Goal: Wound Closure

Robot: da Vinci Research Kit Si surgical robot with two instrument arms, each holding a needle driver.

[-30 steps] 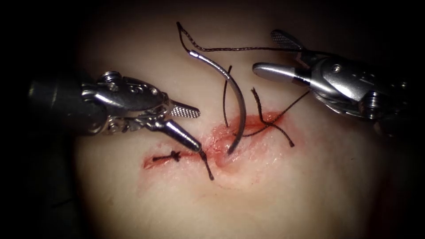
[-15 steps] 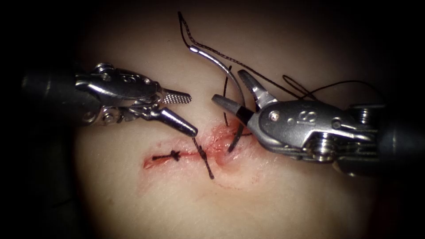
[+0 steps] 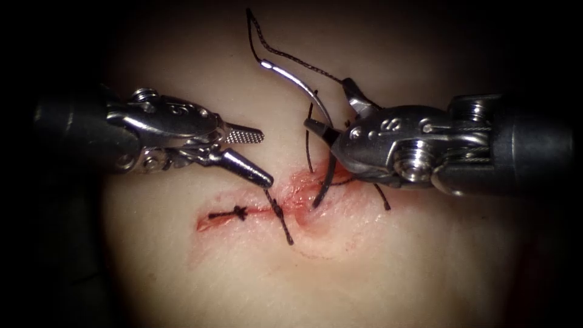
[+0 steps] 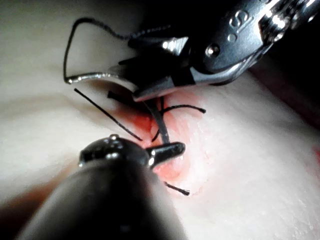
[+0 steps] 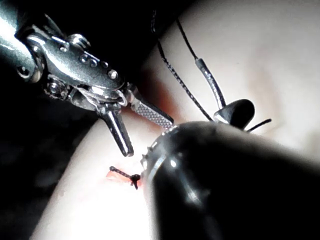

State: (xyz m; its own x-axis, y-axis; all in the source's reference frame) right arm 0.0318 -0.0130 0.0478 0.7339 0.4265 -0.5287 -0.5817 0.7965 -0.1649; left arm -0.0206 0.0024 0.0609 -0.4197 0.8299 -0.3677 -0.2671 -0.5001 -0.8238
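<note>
The curved needle point(image 3: 310, 91) stands with its tip sunk in the tissue point(image 3: 340, 273) at the cut point(image 3: 303, 194), right of the middle. Its tail end rises up and to the left, with the black thread point(image 3: 258, 36) looping off it. My right tool point(image 3: 325, 102) has its jaws open, straddling the needle at mid-curve, and it holds nothing. My left tool point(image 3: 266, 158) is open and holds nothing, its lower jaw just above a tied stitch point(image 3: 276, 209). The left wrist view shows the needle point(image 4: 159, 122) under the right tool point(image 4: 150, 70).
A second tied stitch point(image 3: 238, 212) closes the cut's left end. Red fluid point(image 3: 297, 185) stains the tissue around the needle's entry. Cut thread ends point(image 3: 381, 197) lie under the right tool. The right wrist view shows the left tool point(image 5: 125, 125) and a stitch point(image 5: 132, 177).
My right tool has swung in from the far right to the needle and now straddles it at mid-curve. My left tool's lower jaw has lifted a little off the stitch.
</note>
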